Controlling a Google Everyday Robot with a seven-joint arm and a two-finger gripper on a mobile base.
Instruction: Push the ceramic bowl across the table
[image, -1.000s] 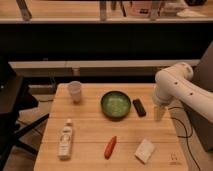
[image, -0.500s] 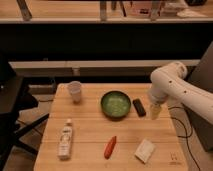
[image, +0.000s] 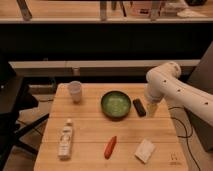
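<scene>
On the left of the table (image: 90, 126) we see a white bottle (image: 65, 139) lying on its side with its cap pointing away from us. It carries a pale label, but we cannot read anything on it. Behind it, near the far left corner, a small whitish cup (image: 75, 91) stands upright. Toward the near edge, a little left of centre, an orange-red, carrot-like piece (image: 110, 147) lies at a slant.

The ceramic bowl (image: 116, 104) sits upright around the middle of the table, in its far half. It is round and glossy, with a dark green rim and wall and a paler, speckled green inside, and it is clearly wider than the cup. Just beside it on the right lies a small black oblong block (image: 139, 107); we cannot tell whether the two touch.

Nearer us and to the right, a flat white packet (image: 145, 150) lies tilted. A small dark mark (image: 173, 156) sits by the near right corner, too small to read.

The white arm (image: 172, 89) reaches in from the right and bends down. The end effector (image: 152, 107) hangs well above the table just right of the black block, apart from the bowl. We cannot tell how far open it is, and it holds nothing that we can see.
</scene>
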